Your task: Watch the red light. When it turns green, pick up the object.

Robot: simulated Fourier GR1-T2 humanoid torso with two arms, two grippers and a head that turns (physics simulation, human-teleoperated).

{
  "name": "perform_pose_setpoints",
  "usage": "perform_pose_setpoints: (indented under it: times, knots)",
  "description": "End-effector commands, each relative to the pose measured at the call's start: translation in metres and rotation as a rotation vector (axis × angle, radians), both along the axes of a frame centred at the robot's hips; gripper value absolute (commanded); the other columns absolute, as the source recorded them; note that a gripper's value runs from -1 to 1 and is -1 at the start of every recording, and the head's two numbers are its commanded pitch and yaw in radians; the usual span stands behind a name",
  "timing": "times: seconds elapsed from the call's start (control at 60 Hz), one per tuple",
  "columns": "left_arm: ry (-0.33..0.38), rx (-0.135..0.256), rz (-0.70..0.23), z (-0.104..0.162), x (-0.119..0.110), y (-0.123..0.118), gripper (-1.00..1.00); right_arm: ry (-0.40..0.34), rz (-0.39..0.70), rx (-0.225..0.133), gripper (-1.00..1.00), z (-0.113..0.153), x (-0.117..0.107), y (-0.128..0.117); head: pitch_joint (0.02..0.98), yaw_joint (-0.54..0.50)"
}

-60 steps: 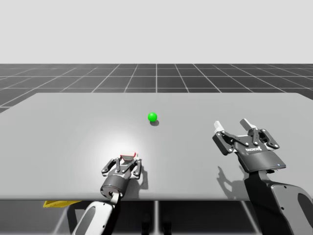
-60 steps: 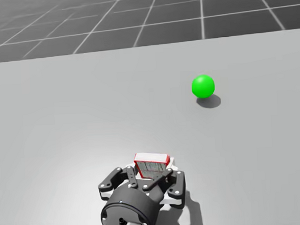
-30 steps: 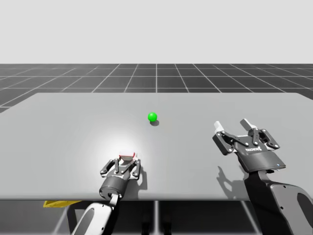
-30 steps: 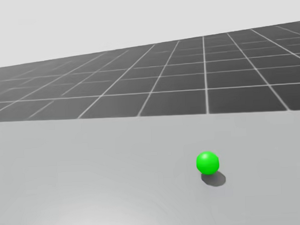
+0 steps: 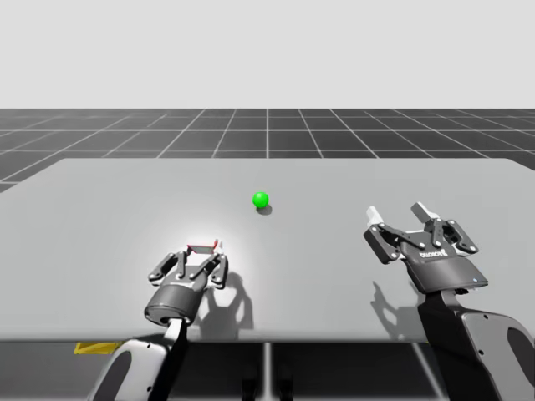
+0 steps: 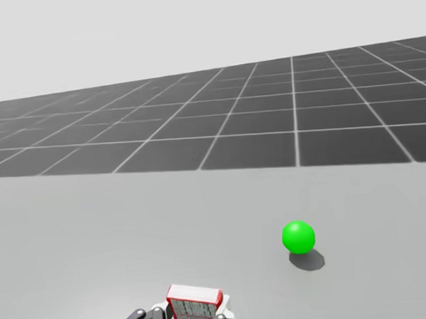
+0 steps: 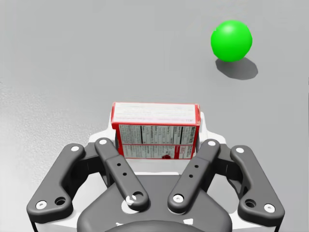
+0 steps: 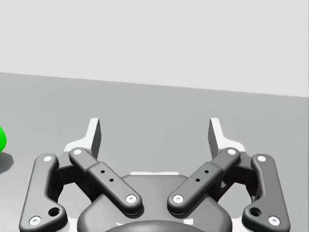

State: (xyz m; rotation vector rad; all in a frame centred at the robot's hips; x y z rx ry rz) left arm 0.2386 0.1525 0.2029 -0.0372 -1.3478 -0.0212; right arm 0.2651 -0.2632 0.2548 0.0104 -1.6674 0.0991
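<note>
A small red-edged box (image 7: 155, 129) with white printed faces sits between the fingers of my left gripper (image 7: 155, 141), which is shut on it from both sides. In the high view my left gripper (image 5: 201, 255) holds the box (image 5: 203, 247) above the near left part of the grey table (image 5: 100, 209), its shadow cast apart to the right. The light is a green ball (image 5: 261, 200) at mid-table, ahead and right of the box (image 6: 194, 305). My right gripper (image 5: 399, 215) hovers open and empty at the near right.
The green ball (image 8: 1, 137) lies far off to the side of my right gripper (image 8: 155, 133). A yellow scrap (image 5: 92, 347) pokes out below the table's front edge at the left. Dark gridded floor (image 5: 267, 134) lies beyond the far edge.
My left gripper has risen and shifted left with the box, its shadow now apart from it. My head has turned upward since a second ago. The right arm has not moved.
</note>
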Motion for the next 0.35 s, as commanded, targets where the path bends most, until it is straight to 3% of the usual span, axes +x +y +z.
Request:
perform_pose_setpoints:
  times: [0.017,0.35]
  knots:
    - [-0.100,0.005,-0.117,0.043,0.015,-0.007,0.98,0.000,-0.001,-0.001,-1.00,0.000,0.000,0.000,0.419,0.25]
    - [-0.287,0.036,-0.086,0.118,0.030,0.002,1.00,0.007,0.003,-0.004,-1.00,0.000,0.000,-0.002,0.410,0.25]
